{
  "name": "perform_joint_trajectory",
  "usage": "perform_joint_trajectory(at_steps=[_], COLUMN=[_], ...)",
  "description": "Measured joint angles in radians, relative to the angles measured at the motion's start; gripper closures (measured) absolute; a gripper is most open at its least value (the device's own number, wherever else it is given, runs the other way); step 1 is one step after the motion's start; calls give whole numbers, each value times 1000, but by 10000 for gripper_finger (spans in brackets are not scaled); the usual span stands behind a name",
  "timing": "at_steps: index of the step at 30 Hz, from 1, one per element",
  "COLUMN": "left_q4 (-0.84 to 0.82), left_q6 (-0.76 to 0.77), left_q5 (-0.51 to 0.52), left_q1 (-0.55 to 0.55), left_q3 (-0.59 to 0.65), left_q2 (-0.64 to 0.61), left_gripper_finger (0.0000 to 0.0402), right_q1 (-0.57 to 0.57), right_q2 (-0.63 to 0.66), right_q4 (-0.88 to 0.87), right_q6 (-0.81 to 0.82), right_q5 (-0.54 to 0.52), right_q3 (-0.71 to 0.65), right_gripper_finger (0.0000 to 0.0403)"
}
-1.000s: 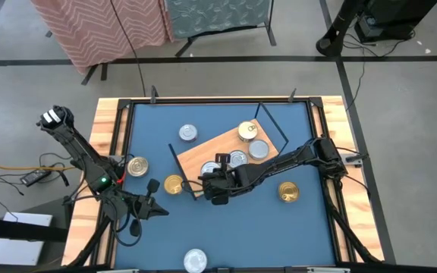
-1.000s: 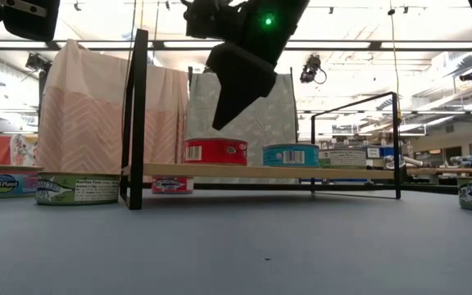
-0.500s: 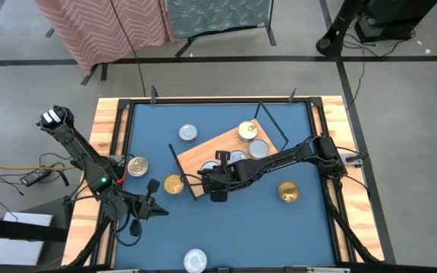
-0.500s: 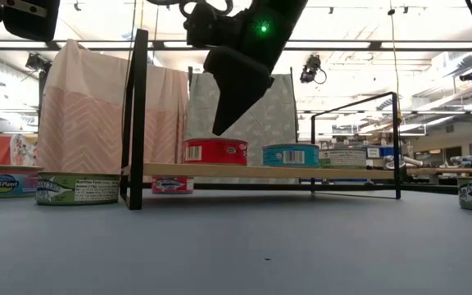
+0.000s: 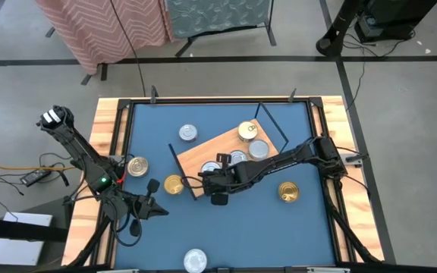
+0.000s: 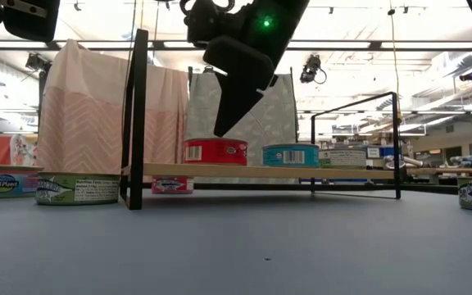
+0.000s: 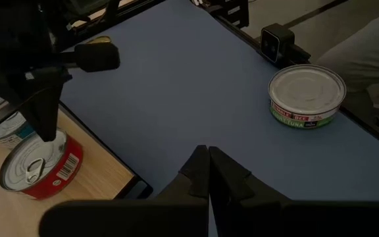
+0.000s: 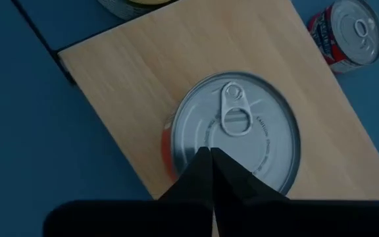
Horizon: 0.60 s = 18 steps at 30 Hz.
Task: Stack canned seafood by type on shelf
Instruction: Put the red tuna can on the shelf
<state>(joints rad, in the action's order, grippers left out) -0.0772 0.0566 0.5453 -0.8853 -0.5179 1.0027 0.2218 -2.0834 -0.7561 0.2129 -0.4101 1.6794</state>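
Both grippers have their fingers pressed together, gripping nothing: the left gripper (image 7: 208,172) waits well above the table's (image 5: 226,235) near-left, while the right gripper (image 6: 222,127) hangs just above a red-sided, silver-lidded can (image 8: 235,135) on the shelf's (image 5: 203,152) near end. Farther along the shelf sit more silver-lidded cans (image 5: 249,152) and one gold can (image 5: 246,131).

This is a big robot lab. Long lights (image 6: 433,10) hang from the high ceiling, cloth screens (image 6: 97,106) stand behind the blue counter (image 5: 226,227), and loose cables (image 5: 29,171) lie on the grey floor (image 5: 408,114).
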Motion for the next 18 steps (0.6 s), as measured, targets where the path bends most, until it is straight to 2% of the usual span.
perform_joint_trajectory(at_steps=[13, 18], left_q4=[6, 6], left_q6=[0, 0], left_q5=[0, 0], left_q1=[0, 0], left_q3=[0, 0], left_q2=[0, 0], left_gripper_finger=[398, 398], right_q1=[10, 11], right_q2=[0, 0], right_q4=[-23, -9], right_q6=[20, -3], right_q5=[8, -29], right_q3=[0, -18], right_gripper_finger=[400, 400])
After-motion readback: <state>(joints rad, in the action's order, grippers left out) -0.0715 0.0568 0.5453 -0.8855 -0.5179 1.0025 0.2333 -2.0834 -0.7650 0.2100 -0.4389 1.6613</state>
